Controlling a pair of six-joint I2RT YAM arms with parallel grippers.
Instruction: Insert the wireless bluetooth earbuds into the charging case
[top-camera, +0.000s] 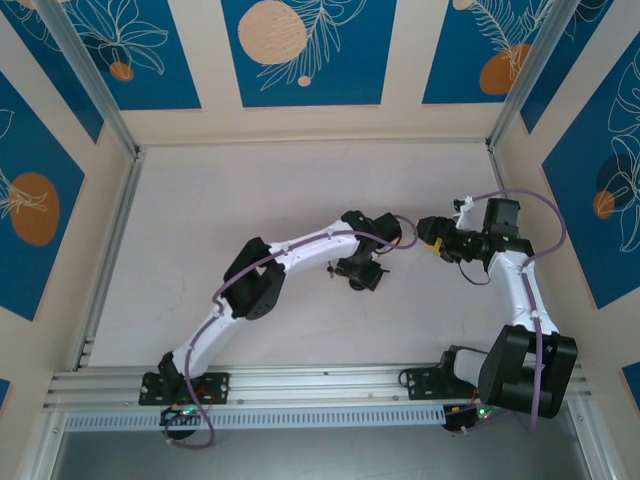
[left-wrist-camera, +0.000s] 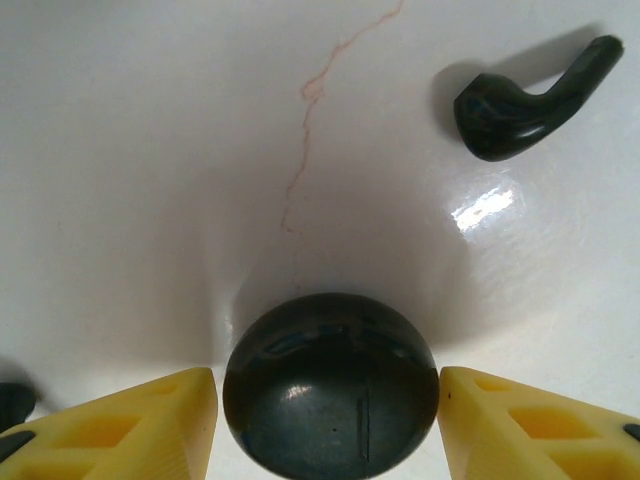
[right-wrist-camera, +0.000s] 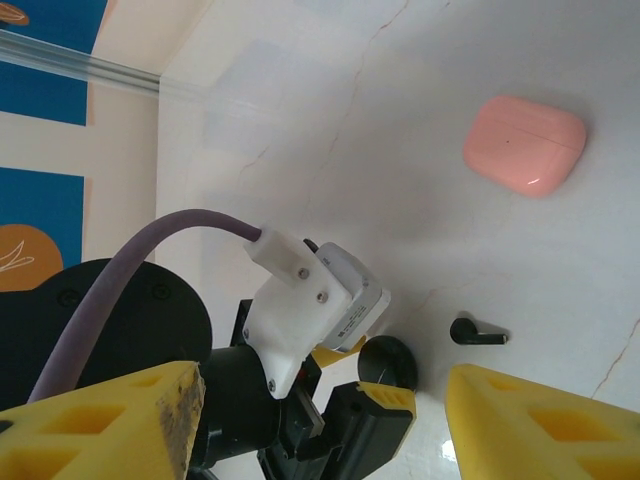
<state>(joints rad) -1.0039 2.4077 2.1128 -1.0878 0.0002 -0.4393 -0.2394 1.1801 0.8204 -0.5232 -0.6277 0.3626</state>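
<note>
The salmon-pink charging case (right-wrist-camera: 525, 143) lies closed on the white table, close to both grippers. A black earbud (right-wrist-camera: 475, 332) lies between it and my left gripper; the left wrist view has this earbud (left-wrist-camera: 535, 100) at the upper right. My left gripper (left-wrist-camera: 328, 400) is low over the table, open, its yellow fingers (left-wrist-camera: 130, 420) on either side of a flat black round disc (left-wrist-camera: 330, 385) with thin gaps showing. In the top view the left gripper (top-camera: 360, 275) sits mid-table. My right gripper (right-wrist-camera: 320, 420) hangs open and holds nothing, just right of the left one (top-camera: 427, 238).
A small dark object (left-wrist-camera: 10, 400) peeks in at the lower left edge of the left wrist view, what it is I cannot tell. The left arm's wrist and purple cable (right-wrist-camera: 150, 240) sit close in front of the right gripper. Walls enclose the table (top-camera: 200, 200).
</note>
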